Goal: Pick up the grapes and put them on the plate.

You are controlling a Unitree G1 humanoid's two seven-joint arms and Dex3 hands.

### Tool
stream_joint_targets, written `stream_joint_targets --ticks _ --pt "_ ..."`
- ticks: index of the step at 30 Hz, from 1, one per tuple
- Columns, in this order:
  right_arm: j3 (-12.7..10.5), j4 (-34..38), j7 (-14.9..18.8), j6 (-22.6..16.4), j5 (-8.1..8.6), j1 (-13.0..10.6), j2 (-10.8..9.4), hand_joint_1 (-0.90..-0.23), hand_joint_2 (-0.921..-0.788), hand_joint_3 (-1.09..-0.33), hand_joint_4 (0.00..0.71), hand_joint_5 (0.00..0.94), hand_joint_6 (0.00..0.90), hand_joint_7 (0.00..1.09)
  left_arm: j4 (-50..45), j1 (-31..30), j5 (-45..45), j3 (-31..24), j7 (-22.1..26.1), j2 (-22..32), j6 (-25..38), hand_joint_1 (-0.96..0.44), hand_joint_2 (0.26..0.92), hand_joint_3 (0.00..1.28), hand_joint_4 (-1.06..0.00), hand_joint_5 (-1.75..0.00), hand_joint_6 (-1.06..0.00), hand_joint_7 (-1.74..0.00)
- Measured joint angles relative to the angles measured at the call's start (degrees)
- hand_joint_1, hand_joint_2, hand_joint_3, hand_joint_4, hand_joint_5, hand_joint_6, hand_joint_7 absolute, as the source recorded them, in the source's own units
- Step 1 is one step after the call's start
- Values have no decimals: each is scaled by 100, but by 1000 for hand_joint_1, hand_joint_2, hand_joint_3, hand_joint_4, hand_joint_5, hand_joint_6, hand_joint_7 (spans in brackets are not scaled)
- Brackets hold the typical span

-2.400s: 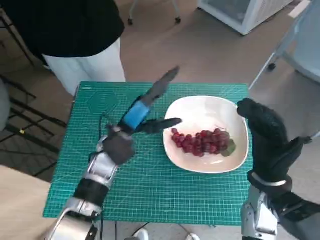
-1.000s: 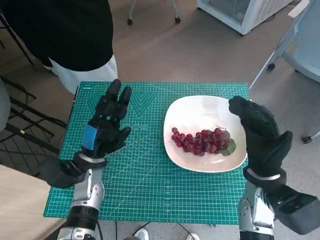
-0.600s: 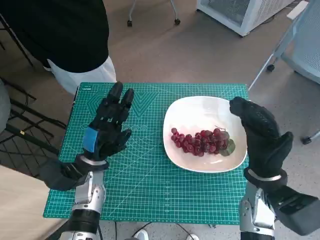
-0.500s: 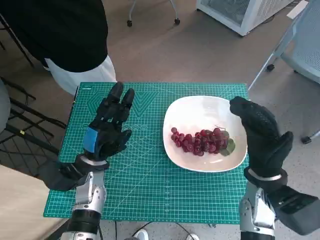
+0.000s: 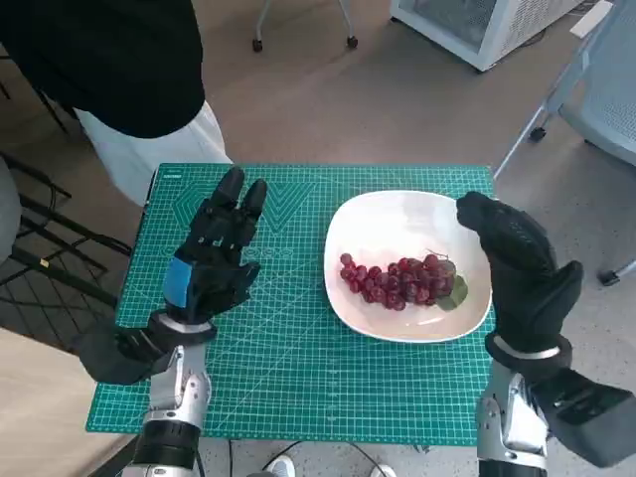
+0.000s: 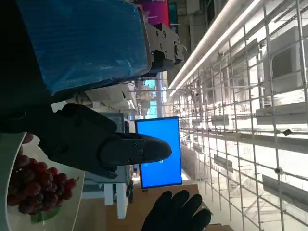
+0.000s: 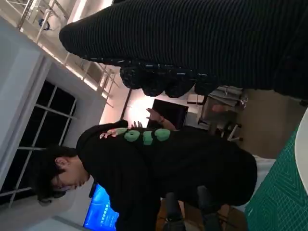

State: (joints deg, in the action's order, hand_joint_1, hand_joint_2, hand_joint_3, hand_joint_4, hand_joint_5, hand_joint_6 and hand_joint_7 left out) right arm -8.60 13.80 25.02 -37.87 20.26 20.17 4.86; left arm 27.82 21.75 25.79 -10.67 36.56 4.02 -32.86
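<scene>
A bunch of red grapes [image 5: 399,281] with a green leaf lies in the white plate [image 5: 397,214] on the right half of the green cutting mat [image 5: 288,358]. My left hand [image 5: 214,260] is raised over the mat's left half, fingers spread and holding nothing, well apart from the plate. My right hand [image 5: 519,266] in its black glove stands upright at the plate's right rim, fingers extended, empty. The left wrist view shows the grapes [image 6: 33,185] on the plate [image 6: 17,219] and my left hand's fingers [image 6: 103,147] held off them, plus the gloved right hand [image 6: 175,214].
A person in a black top and white trousers [image 5: 129,89] stands at the mat's far left corner, also the person [image 7: 159,168] in the right wrist view. Chair legs [image 5: 303,25], a white cabinet [image 5: 477,25] and a wheeled chair [image 5: 596,89] stand on the floor beyond.
My left hand has drawn back from the plate's edge to the mat's left half and opened upright. The grapes stay on the plate. The person has shifted slightly left.
</scene>
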Motion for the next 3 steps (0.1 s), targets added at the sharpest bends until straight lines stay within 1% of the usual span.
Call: stream_joint_targets --ticks 3 --pt "5 5 0 0 -11 0 0 -455 -921 -509 373 4 216 322 -3 -12 -1 0 2 0 0 -546 921 330 -188 -11 -268 -25"
